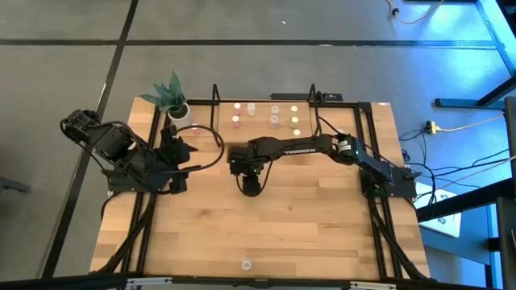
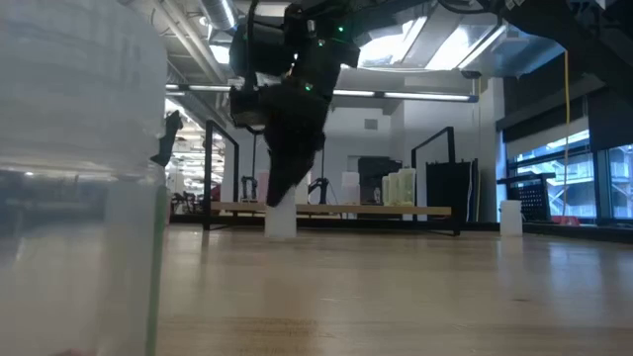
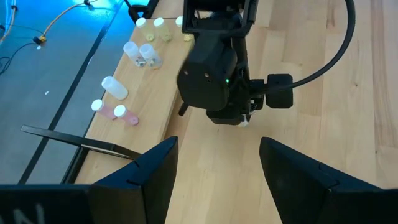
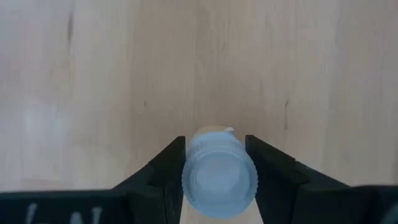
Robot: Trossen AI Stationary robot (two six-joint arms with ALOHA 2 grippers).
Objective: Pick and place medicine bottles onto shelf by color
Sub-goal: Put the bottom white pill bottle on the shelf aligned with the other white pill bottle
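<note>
Where the right gripper (image 4: 214, 163) points straight down at mid-table, a whitish bottle (image 4: 219, 169) stands upright between its two fingers (image 4: 163, 171), both pressed against the bottle's sides: a grasp, bottle base on or just at the wood. The low view shows the same bottle (image 2: 281, 219) under the dark wrist, upright on the tabletop (image 1: 282, 217). Behind it, along the table's far edge, the shelf (image 1: 266, 105) carries more bottles: pink-topped ones (image 1: 236, 121) toward the plant side, whitish in the middle, yellow-green ones (image 1: 295, 121) at the other end. One stray bottle (image 1: 247, 264) sits alone near the front edge. A potted plant (image 1: 173, 101) stands at the far left corner. Left gripper (image 3: 217, 165) hovers at the table's left, fingers spread, grasping nothing, facing the right arm.
</note>
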